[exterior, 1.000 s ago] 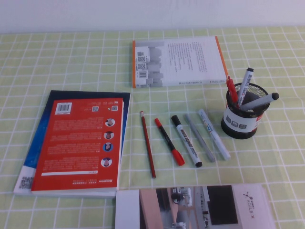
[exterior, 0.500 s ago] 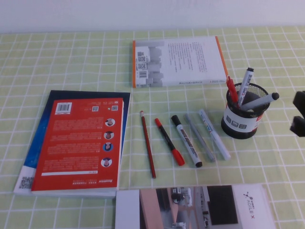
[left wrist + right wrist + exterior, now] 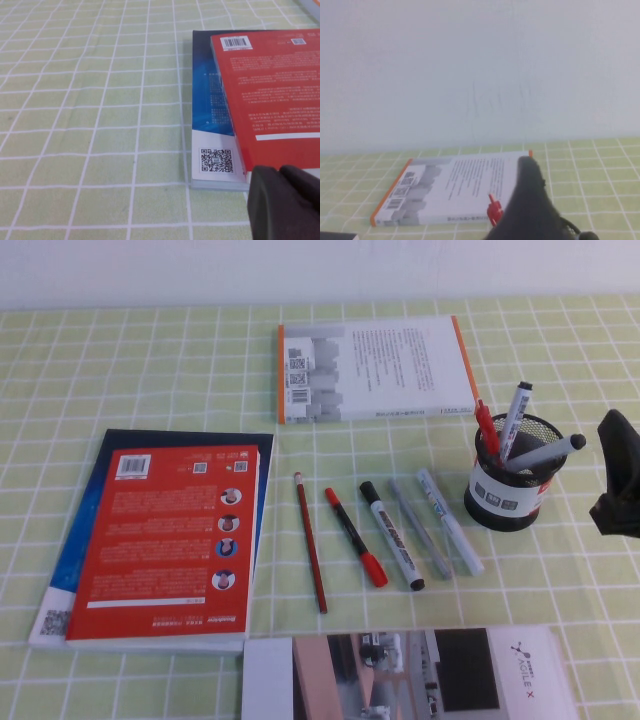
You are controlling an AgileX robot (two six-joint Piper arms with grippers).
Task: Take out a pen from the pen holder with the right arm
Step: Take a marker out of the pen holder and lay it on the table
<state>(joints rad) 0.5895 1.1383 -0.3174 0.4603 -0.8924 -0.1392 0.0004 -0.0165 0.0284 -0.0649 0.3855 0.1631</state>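
Tablecloth: green check.
Pen holder: left of right gripper; pens leaning.
Right gripper: empty, opening unclear.
Left gripper: farther, at red book.

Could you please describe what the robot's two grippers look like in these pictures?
Both are matte black, without visible markings. The right gripper, just right of the pen holder, shows a tapered, angular outline. The left gripper, by a corner of the red book, looks smooth and rounded.

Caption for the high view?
Right tool right of the pen holder, three pens inside; left tool off-frame near the red book.
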